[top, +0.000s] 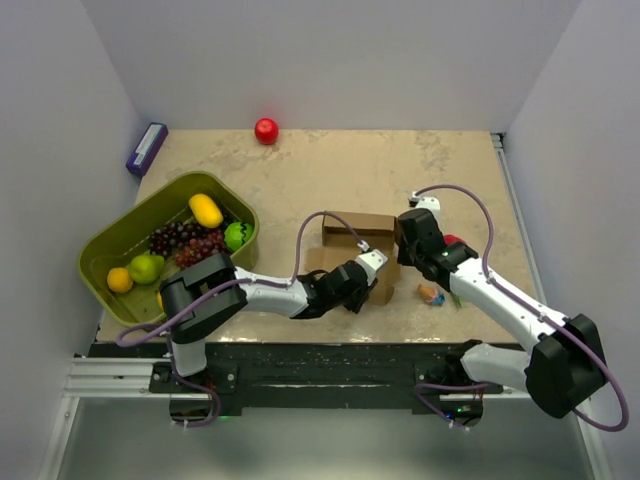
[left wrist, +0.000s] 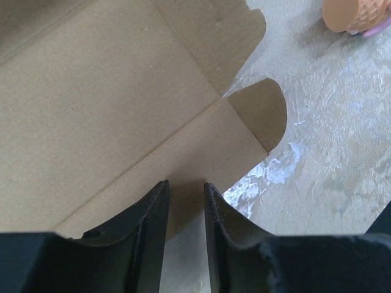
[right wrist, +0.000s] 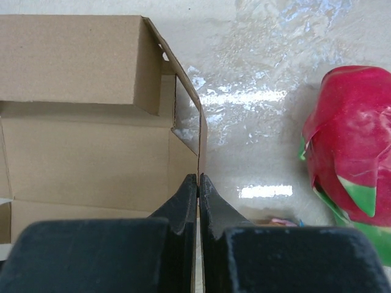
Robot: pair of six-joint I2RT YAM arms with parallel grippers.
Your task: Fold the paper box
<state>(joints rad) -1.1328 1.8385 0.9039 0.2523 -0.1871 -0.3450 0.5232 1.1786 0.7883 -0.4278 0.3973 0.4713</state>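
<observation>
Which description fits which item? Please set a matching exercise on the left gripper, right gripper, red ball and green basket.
Column one:
1. left gripper
2. right gripper
3. red ball
4. green basket

Column two:
A. holds fruit, left of the box
B. pinched shut on the paper box, on its upright side wall
C. alone, far beyond the box
D. jaws slightly apart over the box's flat near flap

Pairs: 1-D, 2-B, 3-C, 4-A
</observation>
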